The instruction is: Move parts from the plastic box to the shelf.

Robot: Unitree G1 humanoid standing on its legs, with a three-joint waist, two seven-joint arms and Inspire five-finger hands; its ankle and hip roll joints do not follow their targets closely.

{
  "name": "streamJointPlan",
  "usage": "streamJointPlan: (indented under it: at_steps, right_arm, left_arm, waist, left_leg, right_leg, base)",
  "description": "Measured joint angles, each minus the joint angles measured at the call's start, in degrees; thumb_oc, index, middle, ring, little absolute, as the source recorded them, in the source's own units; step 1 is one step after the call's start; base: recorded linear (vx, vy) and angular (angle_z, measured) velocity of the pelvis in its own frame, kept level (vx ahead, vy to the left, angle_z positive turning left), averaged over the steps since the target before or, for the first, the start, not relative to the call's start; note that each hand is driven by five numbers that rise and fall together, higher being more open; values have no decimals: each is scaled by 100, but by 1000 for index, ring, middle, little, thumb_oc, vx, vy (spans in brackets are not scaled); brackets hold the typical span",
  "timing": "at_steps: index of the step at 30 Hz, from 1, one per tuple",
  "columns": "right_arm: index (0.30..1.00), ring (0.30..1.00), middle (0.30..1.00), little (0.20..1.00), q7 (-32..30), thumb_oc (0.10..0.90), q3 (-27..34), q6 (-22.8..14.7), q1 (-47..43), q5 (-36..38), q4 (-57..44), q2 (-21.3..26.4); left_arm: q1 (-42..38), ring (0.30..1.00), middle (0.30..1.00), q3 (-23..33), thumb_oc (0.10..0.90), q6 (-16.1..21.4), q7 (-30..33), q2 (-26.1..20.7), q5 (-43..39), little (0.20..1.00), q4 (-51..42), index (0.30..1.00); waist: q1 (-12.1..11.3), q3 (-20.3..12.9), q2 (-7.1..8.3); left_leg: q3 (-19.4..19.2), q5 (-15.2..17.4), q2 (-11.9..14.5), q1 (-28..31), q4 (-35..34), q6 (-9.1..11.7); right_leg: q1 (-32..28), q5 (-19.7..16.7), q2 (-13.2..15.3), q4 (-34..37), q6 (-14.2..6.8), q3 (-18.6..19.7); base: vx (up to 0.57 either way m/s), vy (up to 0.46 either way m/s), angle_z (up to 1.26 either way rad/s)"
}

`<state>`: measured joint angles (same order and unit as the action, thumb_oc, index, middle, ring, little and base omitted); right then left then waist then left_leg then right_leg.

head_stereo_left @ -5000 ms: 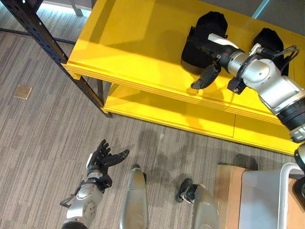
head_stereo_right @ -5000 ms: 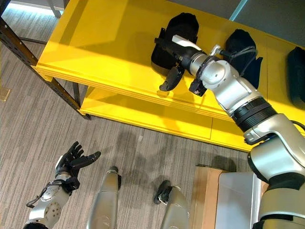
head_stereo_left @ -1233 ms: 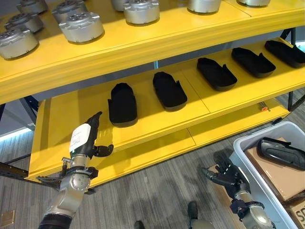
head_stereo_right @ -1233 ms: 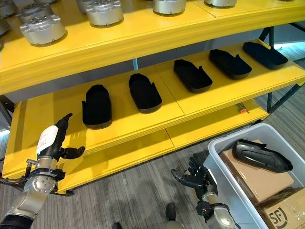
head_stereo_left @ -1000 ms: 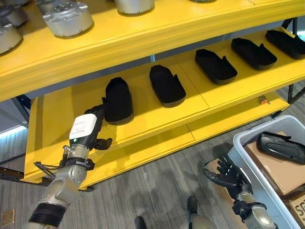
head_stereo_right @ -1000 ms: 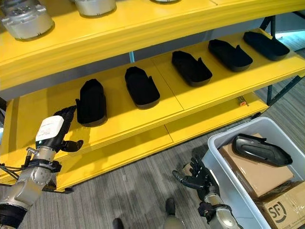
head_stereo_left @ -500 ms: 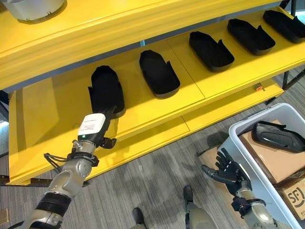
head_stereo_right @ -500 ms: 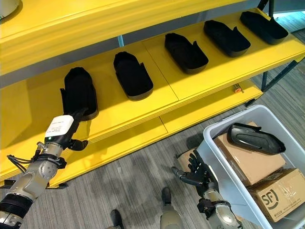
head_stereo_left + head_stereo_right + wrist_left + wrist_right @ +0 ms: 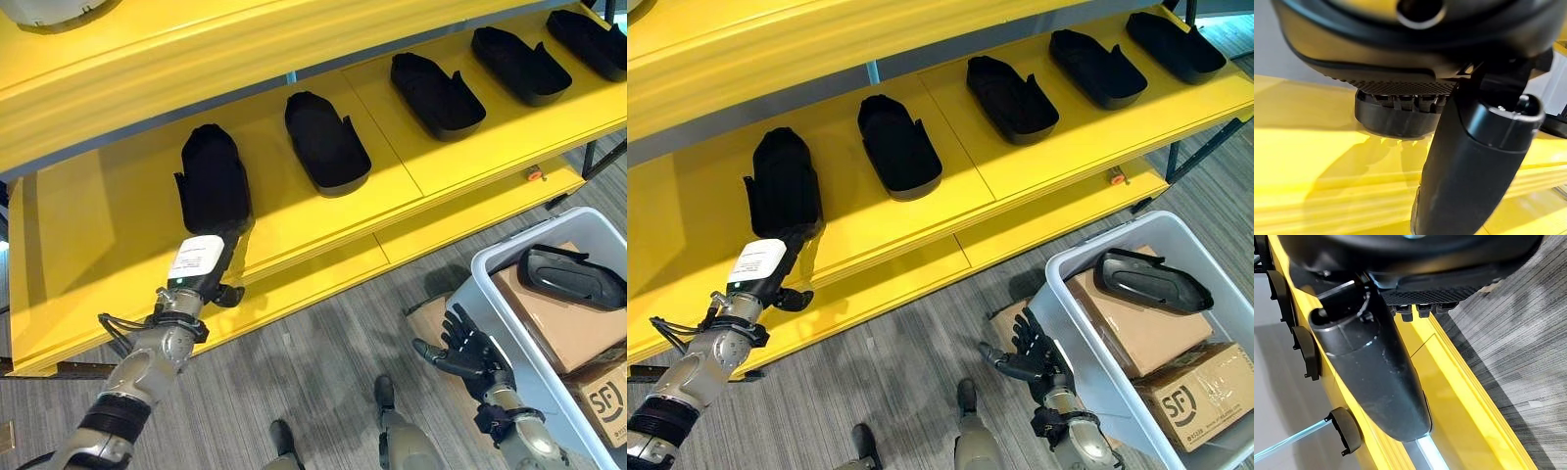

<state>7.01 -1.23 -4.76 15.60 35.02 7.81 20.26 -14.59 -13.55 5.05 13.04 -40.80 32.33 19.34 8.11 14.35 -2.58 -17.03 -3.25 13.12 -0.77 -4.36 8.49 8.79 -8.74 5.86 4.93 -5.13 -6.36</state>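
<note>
Yellow boards make up the shelf (image 9: pixel 323 245), and everything else is placed from it. On its middle level lie five black parts in a row. The leftmost part (image 9: pixel 214 180) sits near the front edge, and the left hand (image 9: pixel 201 266) reaches up to that part's near end; its fingers run under or against the part there, and whether they are straight or curled cannot be told, while the thumb (image 9: pixel 230 294) sticks out to the side just below the shelf's edge. In the left wrist view a round black shape (image 9: pixel 1396 112) rests on the yellow board beyond the thumb. The second part (image 9: pixel 326 143) lies just beside the first, further along the shelf, then a third (image 9: pixel 436 94), a fourth (image 9: pixel 520 64) and a fifth (image 9: pixel 593 39).

Below and in front of the shelf's right end stands a grey box (image 9: pixel 487 284) on the floor. Inside it another black part (image 9: pixel 570 277) lies on a cardboard carton (image 9: pixel 558 328). The right hand (image 9: pixel 462 354) hangs just beside the box's near wall, palm facing left, fingers spread and holding nothing.
</note>
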Motion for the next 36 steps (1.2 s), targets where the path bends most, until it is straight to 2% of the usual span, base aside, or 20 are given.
streamJointPlan:
  at_steps: [12, 20, 36]
  right_arm:
    - [1000, 1000, 1000, 1000, 1, 900, -13, -13, 3, 0, 0, 1]
    - [1000, 1000, 1000, 1000, 2, 900, -31, -37, 27, 2, 0, 4]
    - [1000, 1000, 1000, 1000, 1, 900, -45, -54, 17, 2, 0, 4]
  left_arm:
    - [-391, 1000, 1000, -195, 900, -31, 10, 141, 4, 1000, 370, 1000]
    - [-722, 1000, 1000, -403, 900, -93, 36, 157, -2, 1000, 654, 1000]
    - [-719, 1000, 1000, -405, 900, -88, 135, 156, -7, 1000, 659, 1000]
  waist:
    - [-2, 3, 6]
    - [114, 4, 8]
    - [85, 3, 9]
  left_leg:
    - [-113, 0, -2, -2, 0, 0]
    - [-133, 0, -2, -21, 0, 1]
    - [-141, 0, 1, -38, -1, 0]
  right_leg:
    - [71, -41, -12, 0, 9, 108]
    - [103, -47, -18, 2, 2, 130]
    - [120, -62, -21, 0, 21, 133]
  base:
    - [4, 0, -3]
    - [1, 0, 0]
    - [0, 0, 0]
